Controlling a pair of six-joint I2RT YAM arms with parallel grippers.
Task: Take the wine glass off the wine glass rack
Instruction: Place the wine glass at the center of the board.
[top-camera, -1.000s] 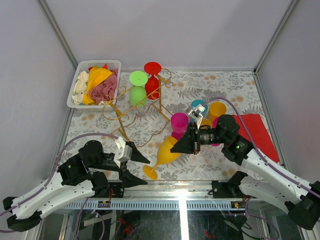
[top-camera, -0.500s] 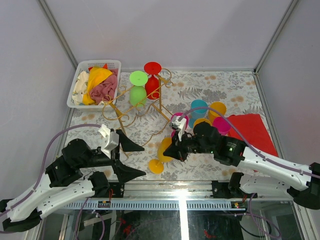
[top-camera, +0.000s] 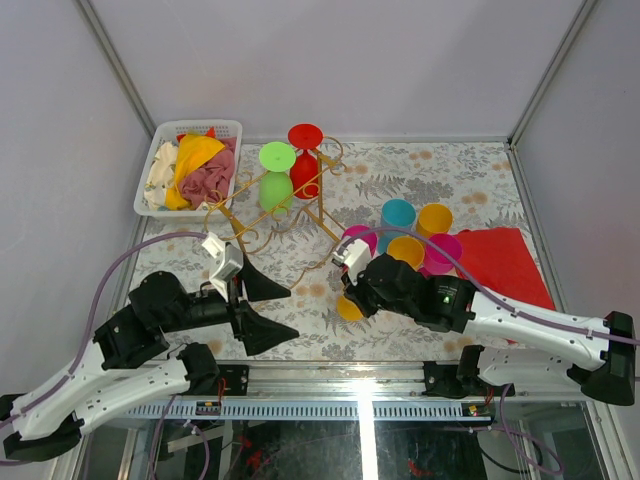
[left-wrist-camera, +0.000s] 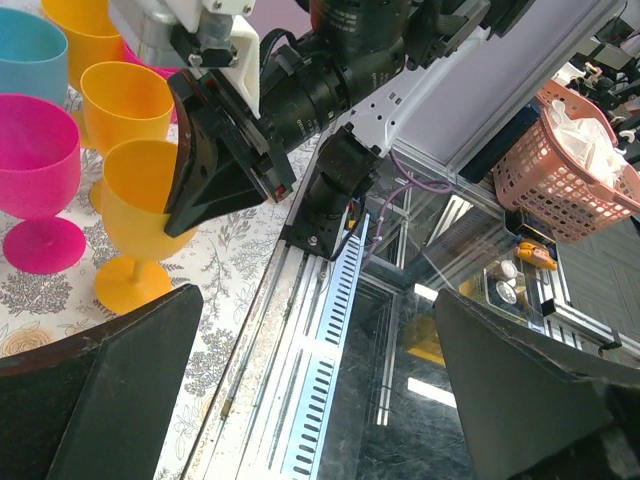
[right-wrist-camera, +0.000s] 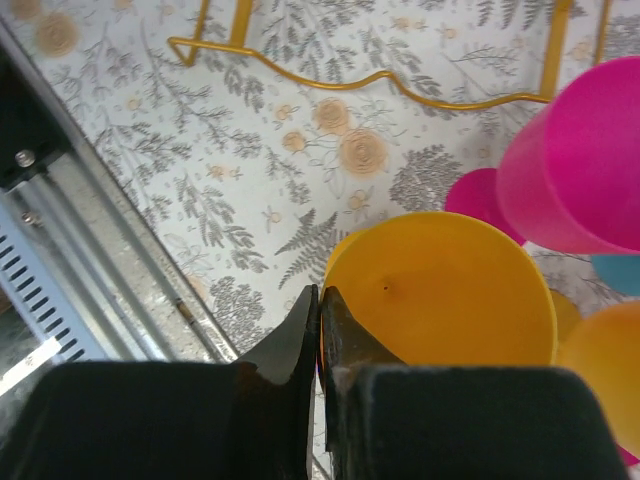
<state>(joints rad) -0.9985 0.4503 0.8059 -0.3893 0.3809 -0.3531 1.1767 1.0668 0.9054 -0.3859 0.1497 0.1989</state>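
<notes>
The gold wire wine glass rack (top-camera: 262, 232) stands at the back left of the table, and one of its rails (right-wrist-camera: 550, 45) shows in the right wrist view. A green wine glass (top-camera: 275, 180) and a red one (top-camera: 305, 158) hang upside down on it. A yellow wine glass (top-camera: 348, 308) (left-wrist-camera: 135, 190) (right-wrist-camera: 450, 290) is held upright just above the cloth, off the rack. My right gripper (top-camera: 347, 290) (right-wrist-camera: 318, 292) is shut on its rim. The left gripper (top-camera: 293, 312) (left-wrist-camera: 320, 400) is open and holds nothing, just left of that glass near the front rail.
Several glasses cluster right of the yellow one: pink (top-camera: 358, 238), teal (top-camera: 397, 214), yellow (top-camera: 434, 218), yellow (top-camera: 405, 250), pink (top-camera: 441, 250). A red cloth (top-camera: 505, 262) lies at the right. A white basket (top-camera: 158, 150) of cloths sits back left. The metal front rail (left-wrist-camera: 330, 300) runs along the near edge.
The right gripper swung the yellow glass from tilted to upright and lowered its foot toward the cloth, shifting it right. The left gripper opened fully and rose a little.
</notes>
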